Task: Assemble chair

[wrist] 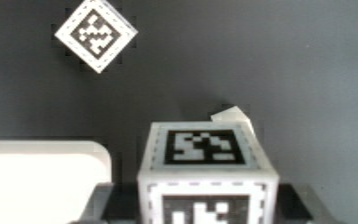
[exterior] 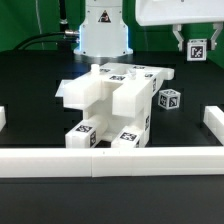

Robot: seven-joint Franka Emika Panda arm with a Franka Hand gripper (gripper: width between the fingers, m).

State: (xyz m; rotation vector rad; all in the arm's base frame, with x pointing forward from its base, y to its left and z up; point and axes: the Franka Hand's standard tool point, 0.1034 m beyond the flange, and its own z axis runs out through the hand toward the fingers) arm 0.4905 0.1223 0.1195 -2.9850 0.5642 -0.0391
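one part is up in the air: the gripper [exterior: 190, 40] is clamped narrow on a tagged white block [exterior: 196, 47], high at the exterior view's right, well clear of the table. the half-built chair [exterior: 112, 100] sits mid-table, close to the front rail [exterior: 110, 158], probably so it can't slide when you press parts in. a loose tagged cube [exterior: 168, 100] waits beside it. in the wrist view the block sits square in the jaws, so the grip looks centred. i judge you're carrying it over for insertion; align before lowering.
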